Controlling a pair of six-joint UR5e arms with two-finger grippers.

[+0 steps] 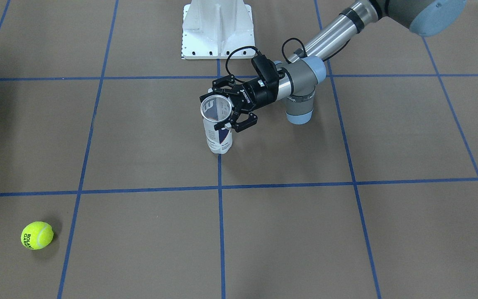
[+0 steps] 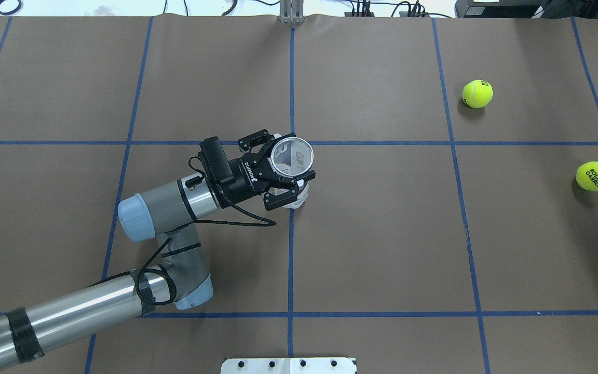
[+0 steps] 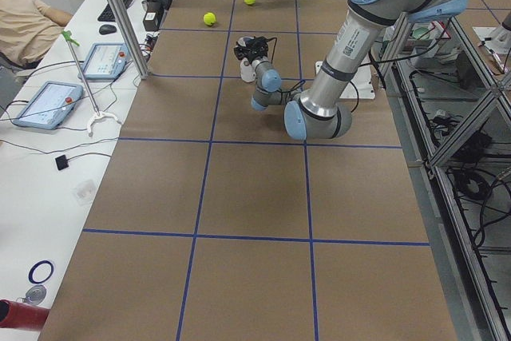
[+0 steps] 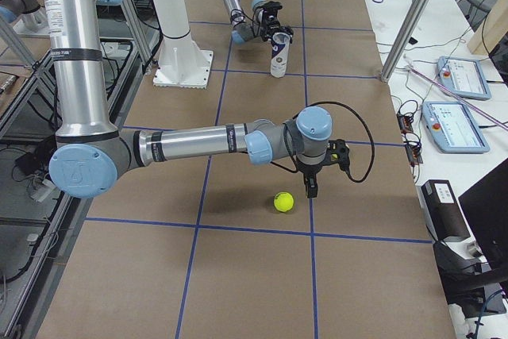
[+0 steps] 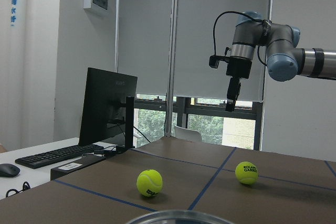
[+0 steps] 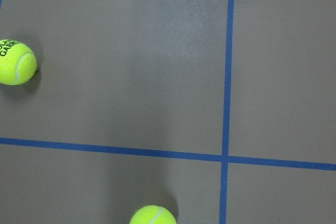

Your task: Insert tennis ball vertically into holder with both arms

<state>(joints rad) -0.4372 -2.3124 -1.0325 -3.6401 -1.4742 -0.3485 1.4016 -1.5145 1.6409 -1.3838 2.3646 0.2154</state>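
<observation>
Reaching in from 7 o'clock in the overhead view, the left arm (image 2: 164, 208) runs its forearm low over the table (image 2: 382, 249), folds at the wrist and lays the left gripper (image 2: 288, 160) level, meeting the holder (image 1: 219, 139) from its 9 o'clock side. Its fingers (image 1: 245, 122) are spread wide and set against opposite walls just under the rim, at about 11 and 5 o'clock, clasping the clear can. The holder stands upright near the table's middle on a blue tape line, mouth upward, at 6 o'clock from the white pedestal base (image 1: 218, 29) in the front-facing view. The right arm (image 4: 198, 142) stretches its forearm level over the table, wrist turned down, so the right gripper (image 4: 308, 192) hangs vertically above the paper; I cannot tell how far its fingers are parted. The first tennis ball (image 4: 283, 202) lies near it at 8 o'clock in the right-side view, apart from it. The second tennis ball (image 2: 477, 93) rests at the holder's 2 o'clock in the overhead view.
</observation>
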